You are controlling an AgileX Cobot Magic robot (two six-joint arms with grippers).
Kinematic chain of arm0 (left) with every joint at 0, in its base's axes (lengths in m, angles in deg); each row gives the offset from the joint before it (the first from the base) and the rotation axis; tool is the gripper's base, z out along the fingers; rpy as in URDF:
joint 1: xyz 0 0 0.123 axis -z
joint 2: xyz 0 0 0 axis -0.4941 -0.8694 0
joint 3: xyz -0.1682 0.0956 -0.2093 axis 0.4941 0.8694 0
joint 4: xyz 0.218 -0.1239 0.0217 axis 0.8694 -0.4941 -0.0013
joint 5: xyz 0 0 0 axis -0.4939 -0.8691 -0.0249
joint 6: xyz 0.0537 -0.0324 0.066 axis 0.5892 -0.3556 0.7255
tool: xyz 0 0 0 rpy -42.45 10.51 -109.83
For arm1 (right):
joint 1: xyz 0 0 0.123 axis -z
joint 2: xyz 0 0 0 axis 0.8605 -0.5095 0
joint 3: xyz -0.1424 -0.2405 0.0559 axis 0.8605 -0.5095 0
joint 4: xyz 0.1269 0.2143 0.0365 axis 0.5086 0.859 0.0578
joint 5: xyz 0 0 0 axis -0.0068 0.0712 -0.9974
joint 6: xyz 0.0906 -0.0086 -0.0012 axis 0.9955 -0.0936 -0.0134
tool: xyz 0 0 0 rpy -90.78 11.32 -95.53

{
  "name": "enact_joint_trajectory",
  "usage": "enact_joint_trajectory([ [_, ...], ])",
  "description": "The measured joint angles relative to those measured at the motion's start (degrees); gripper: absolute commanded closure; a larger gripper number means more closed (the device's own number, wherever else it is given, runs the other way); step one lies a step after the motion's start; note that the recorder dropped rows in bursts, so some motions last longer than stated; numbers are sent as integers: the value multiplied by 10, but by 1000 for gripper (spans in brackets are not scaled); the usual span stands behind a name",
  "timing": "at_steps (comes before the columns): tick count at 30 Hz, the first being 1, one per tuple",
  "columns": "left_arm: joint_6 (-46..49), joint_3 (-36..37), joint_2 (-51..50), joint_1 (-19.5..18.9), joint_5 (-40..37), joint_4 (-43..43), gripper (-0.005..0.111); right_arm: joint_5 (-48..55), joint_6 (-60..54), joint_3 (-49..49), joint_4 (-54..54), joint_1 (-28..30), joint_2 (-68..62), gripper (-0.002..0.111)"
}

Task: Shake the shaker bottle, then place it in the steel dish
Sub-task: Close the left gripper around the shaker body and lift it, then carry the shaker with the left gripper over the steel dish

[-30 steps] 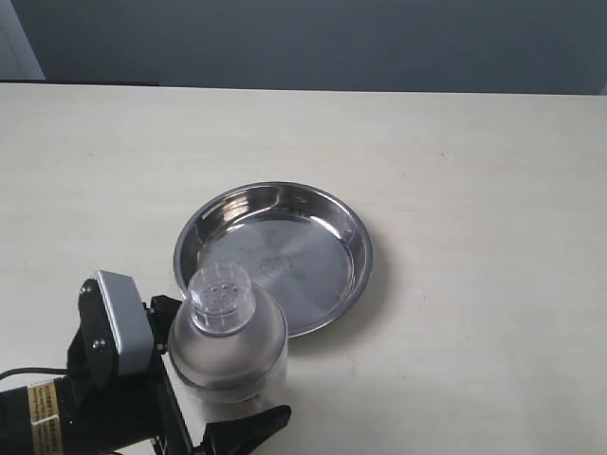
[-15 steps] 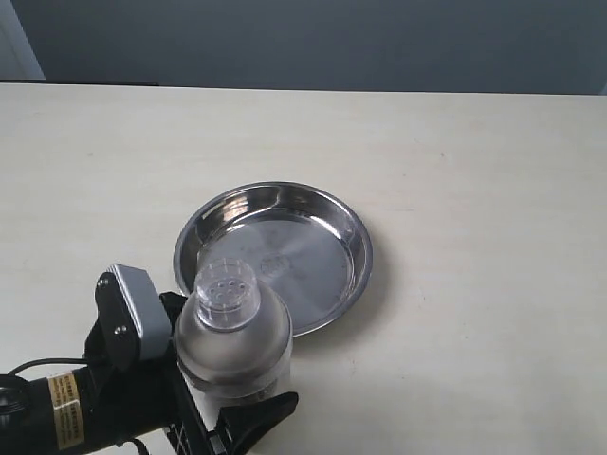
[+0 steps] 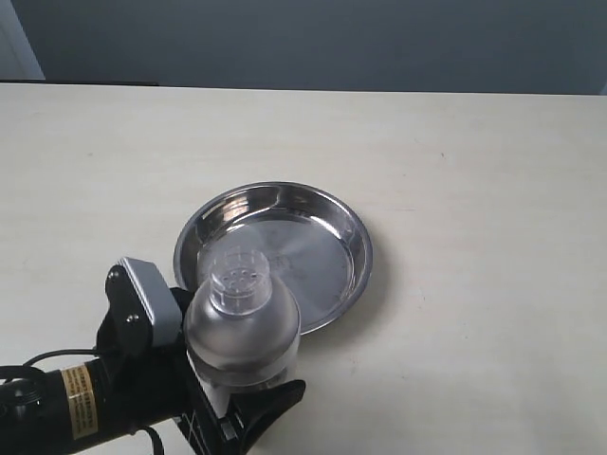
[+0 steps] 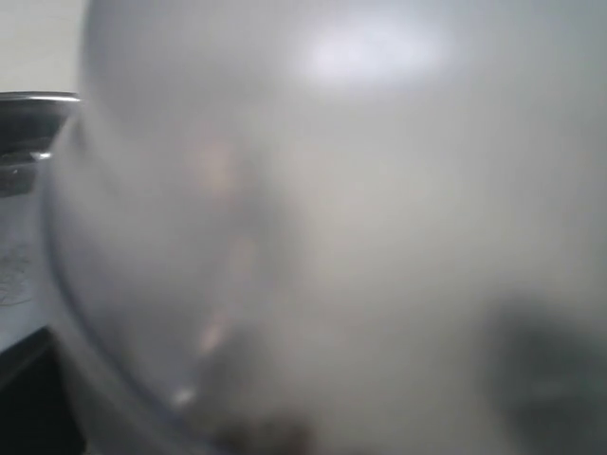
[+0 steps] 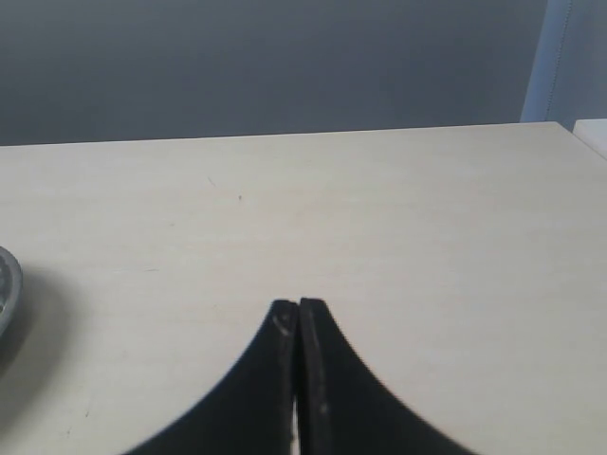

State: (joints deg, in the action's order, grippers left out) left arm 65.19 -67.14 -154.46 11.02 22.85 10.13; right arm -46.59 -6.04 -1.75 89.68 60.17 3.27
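The shaker bottle (image 3: pixel 243 327), clear with a frosted dome and a perforated round cap, stands upright on the table at the lower left of the exterior view. My left gripper (image 3: pixel 237 403) is open around its body, and the bottle overlaps the near left rim of the steel dish (image 3: pixel 313 275). Up close in the left wrist view the shaker bottle (image 4: pixel 332 227) fills nearly the whole picture as a grey blur, with the steel dish's rim (image 4: pixel 28 100) at one edge. My right gripper (image 5: pixel 299 305) is shut on nothing above bare table.
The pale wooden table (image 3: pixel 474 190) spreads around the dish, with a dark wall behind its far edge. A sliver of the dish (image 5: pixel 5 284) shows at the edge of the right wrist view. The right arm is out of the exterior view.
My left gripper has pushed the bottle a little to the right and toward the dish, so the bottle now overlaps more of the dish's near rim.
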Motion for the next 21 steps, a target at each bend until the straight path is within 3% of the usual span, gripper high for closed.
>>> enact_joint_trajectory([
  [3,0,0,0,0,0,-9,28,0,0,0,0,0,0,109],
  [8,-1,-1,0,0,0,-18,72,0,0,0,0,0,0,109],
  [13,-1,-1,0,0,0,-21,107,0,0,0,0,0,0,109],
  [21,0,-1,0,0,0,-7,106,0,0,0,0,0,0,109],
])
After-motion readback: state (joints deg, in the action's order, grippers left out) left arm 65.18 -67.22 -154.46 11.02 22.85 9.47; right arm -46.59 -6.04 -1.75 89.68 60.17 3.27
